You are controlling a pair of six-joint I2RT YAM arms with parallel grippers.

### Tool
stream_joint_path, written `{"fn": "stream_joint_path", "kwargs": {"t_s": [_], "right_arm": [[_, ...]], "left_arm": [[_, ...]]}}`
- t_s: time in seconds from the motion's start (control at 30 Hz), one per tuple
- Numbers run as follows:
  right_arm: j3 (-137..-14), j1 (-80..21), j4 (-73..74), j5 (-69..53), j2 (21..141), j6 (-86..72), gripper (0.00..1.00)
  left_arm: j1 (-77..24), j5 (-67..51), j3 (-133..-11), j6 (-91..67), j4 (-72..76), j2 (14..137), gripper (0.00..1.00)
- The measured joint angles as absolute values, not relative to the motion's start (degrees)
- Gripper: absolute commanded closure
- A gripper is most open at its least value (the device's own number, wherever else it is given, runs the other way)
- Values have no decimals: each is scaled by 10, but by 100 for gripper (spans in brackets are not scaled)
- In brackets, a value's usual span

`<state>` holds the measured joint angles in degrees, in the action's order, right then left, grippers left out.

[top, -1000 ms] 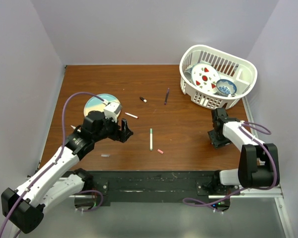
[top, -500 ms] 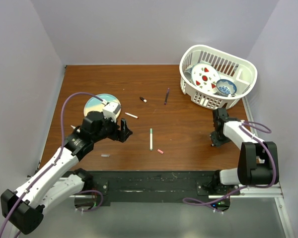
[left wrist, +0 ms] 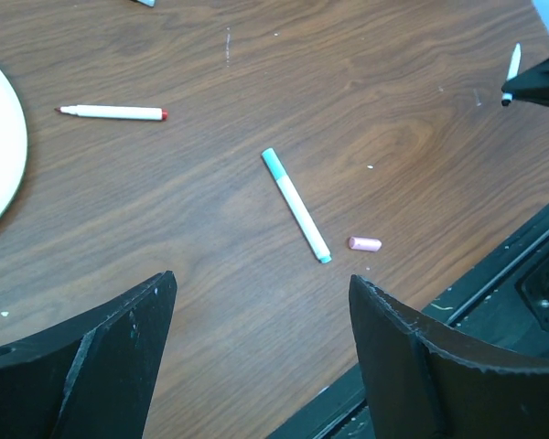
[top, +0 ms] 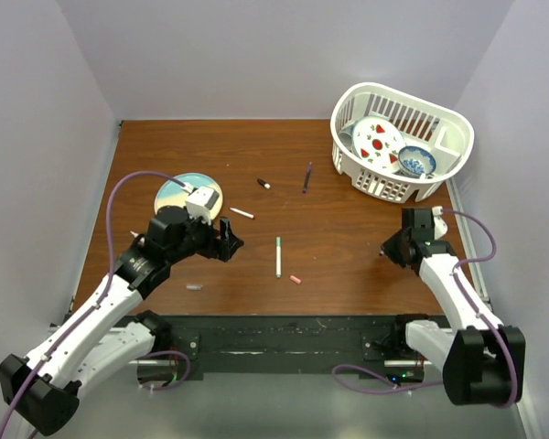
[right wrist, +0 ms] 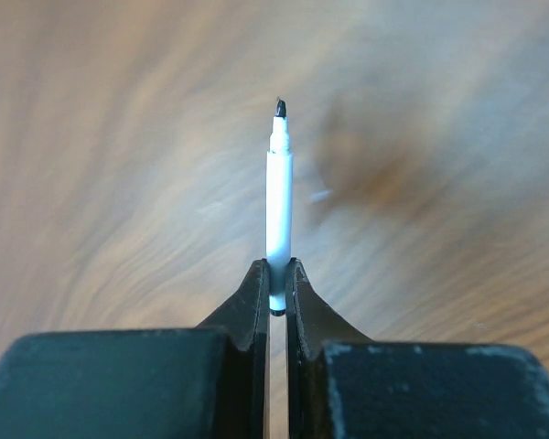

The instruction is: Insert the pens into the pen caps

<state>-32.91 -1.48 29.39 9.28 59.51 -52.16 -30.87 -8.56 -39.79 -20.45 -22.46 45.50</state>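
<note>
I have bare desk (top: 348, 219) open at centre right in the top view, between the teal-ended white pen (top: 278, 256) by the pink cap (top: 296, 279) and my right tool (top: 385, 250), whose black-tipped pen (right wrist: 278, 210) juts ahead. The white basket (top: 384, 187) blocks the upper right. The plate (top: 174, 190) lies just upper left of my left tool (top: 229, 240).

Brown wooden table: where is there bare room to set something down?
The brown wooden table is bare along the back wall, beyond the round blue plate, and between the teal-ended white pen and the right gripper. Crowded: around that pen and the white plastic basket.
</note>
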Motion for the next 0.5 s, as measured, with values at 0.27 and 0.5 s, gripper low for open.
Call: {"fn": "stream_joint_path", "kwargs": {"t_s": [0.27,0.5], "right_arm": [[-364,-131,273,-7,519,-436,100],[-363,-251,166,-140,514,-386,100]], "left_arm": [[-309,-144,-421,-253,-210,463,21],[-309,-268,-450,-313,-138,553,28]]}}
